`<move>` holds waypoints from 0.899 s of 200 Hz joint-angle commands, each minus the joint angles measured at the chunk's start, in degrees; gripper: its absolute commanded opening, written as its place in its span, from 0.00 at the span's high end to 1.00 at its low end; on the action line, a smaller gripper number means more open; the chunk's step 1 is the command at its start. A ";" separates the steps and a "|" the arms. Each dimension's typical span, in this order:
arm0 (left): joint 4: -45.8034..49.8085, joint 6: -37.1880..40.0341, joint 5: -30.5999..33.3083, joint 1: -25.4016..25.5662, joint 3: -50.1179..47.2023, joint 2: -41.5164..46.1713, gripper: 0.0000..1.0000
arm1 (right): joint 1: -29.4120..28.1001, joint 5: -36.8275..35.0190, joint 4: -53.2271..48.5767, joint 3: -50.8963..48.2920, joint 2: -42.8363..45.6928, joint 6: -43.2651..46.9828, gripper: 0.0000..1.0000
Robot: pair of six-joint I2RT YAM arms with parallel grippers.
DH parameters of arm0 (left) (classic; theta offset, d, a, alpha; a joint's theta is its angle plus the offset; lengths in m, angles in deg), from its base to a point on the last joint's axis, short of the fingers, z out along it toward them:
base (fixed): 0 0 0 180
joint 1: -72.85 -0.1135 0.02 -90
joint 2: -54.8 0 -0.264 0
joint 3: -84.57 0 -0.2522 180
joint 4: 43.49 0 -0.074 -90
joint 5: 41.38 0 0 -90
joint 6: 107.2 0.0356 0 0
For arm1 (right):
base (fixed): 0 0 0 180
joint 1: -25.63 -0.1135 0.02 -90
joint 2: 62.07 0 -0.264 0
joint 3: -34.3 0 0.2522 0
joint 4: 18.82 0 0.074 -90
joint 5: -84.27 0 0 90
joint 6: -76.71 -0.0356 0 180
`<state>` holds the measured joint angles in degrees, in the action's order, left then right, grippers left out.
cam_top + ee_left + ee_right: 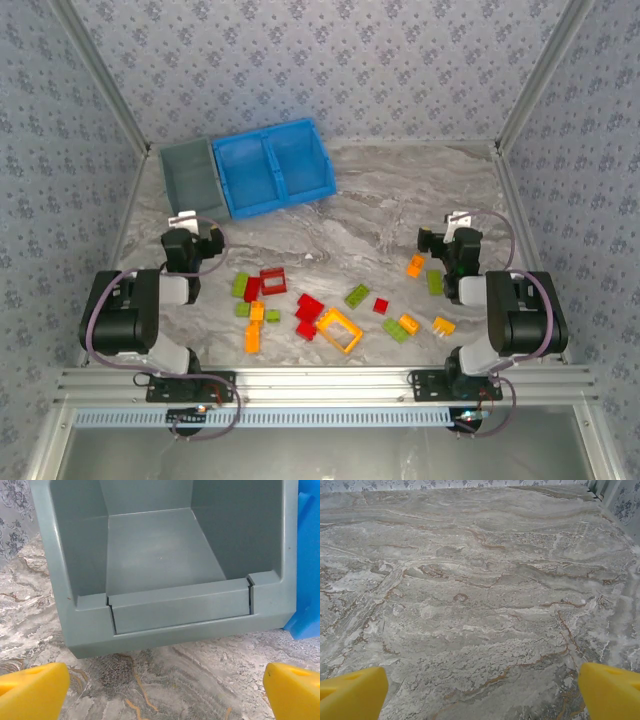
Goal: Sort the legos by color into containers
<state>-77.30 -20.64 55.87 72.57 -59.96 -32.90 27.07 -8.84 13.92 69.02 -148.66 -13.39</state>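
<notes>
Left end effector [162,695]: jaws wide apart, empty, facing the gray bin [175,612], whose interior is bare. Right end effector [480,695]: jaws wide apart, empty, over plain counter [470,605]. Blue bin [283,199], just beside the gray one: both compartments appear empty. The legos [310,306] lie loose on the near counter between the arms. Judgement: sorting not yet begun; every piece remains.

Black arms [125,320], yellow fingertips [30,690], mauve cables [86,330]

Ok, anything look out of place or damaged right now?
Nothing damaged. The small gray plastic bin and the bright blue plastic bin beside it both sit skewed on the marble table. Red, orange and green plastic bricks lie scattered.
</notes>
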 commanded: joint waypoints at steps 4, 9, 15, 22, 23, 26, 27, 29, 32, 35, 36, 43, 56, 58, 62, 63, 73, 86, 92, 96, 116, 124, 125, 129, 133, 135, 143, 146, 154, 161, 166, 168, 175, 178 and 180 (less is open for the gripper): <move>0.29 0.76 -0.74 -0.31 1.48 -0.05 0.01 | 0.45 0.70 -0.27 1.29 -0.60 0.98 0.00; 0.29 0.79 -0.74 -0.28 1.48 -0.02 0.01 | 0.49 0.76 -0.27 1.32 -0.63 0.98 0.00; 0.28 0.80 -0.70 -0.34 1.44 -0.01 0.01 | 0.46 0.78 -0.27 1.32 -0.65 0.98 0.00; 0.33 0.85 -0.74 -0.28 1.49 -0.02 0.00 | 0.50 0.67 -0.27 1.35 -0.61 0.98 0.00; 0.26 0.87 -0.74 -0.31 1.44 -0.06 0.01 | 0.50 0.66 -0.27 1.32 -0.60 0.98 0.00; 0.28 0.85 -0.74 -0.33 1.48 -0.03 0.01 | 0.50 0.74 -0.27 1.32 -0.60 0.98 0.00; 0.29 0.83 -0.70 -0.29 1.49 -0.02 0.01 | 0.50 0.79 -0.27 1.30 -0.60 0.98 0.00; 0.29 0.81 -0.71 -0.29 1.49 -0.02 0.01 | 0.50 0.69 -0.27 1.29 -0.60 0.98 0.00; 0.29 0.74 -0.70 -0.31 1.49 -0.04 0.01 | 0.50 0.66 -0.28 1.36 -0.65 0.98 0.00; 0.30 0.75 -0.69 -0.23 1.49 -0.07 0.00 | 0.49 0.70 -0.27 1.31 -0.57 0.98 0.00; 0.29 0.74 -0.72 -0.29 1.49 -0.04 0.00 | 0.50 0.72 -0.27 1.30 -0.63 0.98 0.00; 0.29 0.81 -0.70 -0.33 1.43 -0.04 0.01 | 0.43 0.70 -0.27 1.29 -0.66 0.98 0.00; 0.31 0.81 -0.69 -0.34 1.44 -0.02 0.01 | 0.49 0.65 -0.27 1.29 -0.60 0.98 0.00; 0.29 0.85 -0.73 -0.27 1.48 -0.06 0.01 | 0.50 0.68 -0.27 1.33 -0.60 0.98 0.00; 0.31 0.76 -0.71 -0.32 1.47 -0.08 0.01 | 0.50 0.70 -0.27 1.33 -0.63 0.98 0.00; 0.30 0.74 -0.73 -0.33 1.48 -0.09 0.00 | 0.46 0.68 -0.27 1.31 -0.66 0.98 0.00; 0.31 0.76 -0.73 -0.30 1.48 -0.02 0.01 | 0.50 0.69 -0.27 1.34 -0.65 0.98 0.00; 0.28 0.84 -0.68 -0.32 1.44 -0.02 0.01 | 0.50 0.70 -0.27 1.29 -0.60 0.98 0.00; 0.29 0.83 -0.72 -0.34 1.49 -0.05 0.00 | 0.49 0.72 -0.27 1.34 -0.67 0.98 0.00; 0.29 0.80 -0.71 -0.33 1.49 -0.08 0.01 | 0.50 0.66 -0.27 1.36 -0.61 0.98 0.00; 0.29 0.83 -0.73 -0.30 1.49 -0.03 0.00 | 0.47 0.69 -0.27 1.36 -0.61 0.98 0.00; 0.29 0.80 -0.69 -0.22 1.48 -0.06 0.01 | 0.50 0.76 -0.27 1.31 -0.66 0.98 0.00; 0.29 0.80 -0.71 -0.28 1.48 -0.08 0.01 | 0.50 0.80 -0.27 1.30 -0.67 1.02 0.00; 0.29 0.80 -0.70 -0.34 1.49 -0.03 0.01 | 0.50 0.66 -0.27 1.29 -0.64 0.98 0.00; 0.29 0.76 -0.69 -0.28 1.44 -0.05 0.01 | 0.42 0.70 -0.27 1.31 -0.68 0.98 0.00; 0.33 0.75 -0.71 -0.30 1.48 -0.02 0.01 | 0.48 0.71 -0.27 1.34 -0.67 0.98 0.00; 0.05 0.83 -0.71 -0.34 1.40 -0.04 0.01 | 0.50 0.66 -0.28 1.34 -0.61 0.98 0.00; -0.34 0.90 -0.62 -0.30 1.33 0.07 0.01 | 0.48 0.65 -0.23 1.29 -0.62 0.98 0.00; 2.80 1.38 -0.61 0.17 1.82 2.80 0.01 | 0.43 0.20 0.62 1.01 -0.21 0.90 0.00; 10.03 1.69 2.17 1.43 3.43 7.65 0.01 | -0.05 -2.84 -2.47 1.61 2.43 0.29 0.00; 14.61 1.89 5.76 3.00 4.71 10.91 0.01 | -0.19 -4.57 -7.19 2.82 5.04 -0.35 0.00; 16.08 1.93 6.84 3.48 5.04 12.34 0.01 | -0.13 -5.33 -9.01 3.45 5.82 -0.63 0.00; 20.14 2.61 8.89 5.48 6.23 17.01 0.01 | 0.20 -5.65 -14.86 5.67 8.77 -1.21 0.00; 22.14 2.71 9.77 6.45 6.89 19.03 0.01 | 0.38 -5.35 -16.33 6.32 10.15 -1.02 0.00; 23.42 2.80 10.39 7.07 7.34 20.68 0.01 | 0.34 -5.20 -17.27 6.72 11.25 -0.97 0.00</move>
<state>-67.60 -19.94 58.95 74.45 -58.65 -26.69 27.00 -10.50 8.89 69.82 -146.19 -13.49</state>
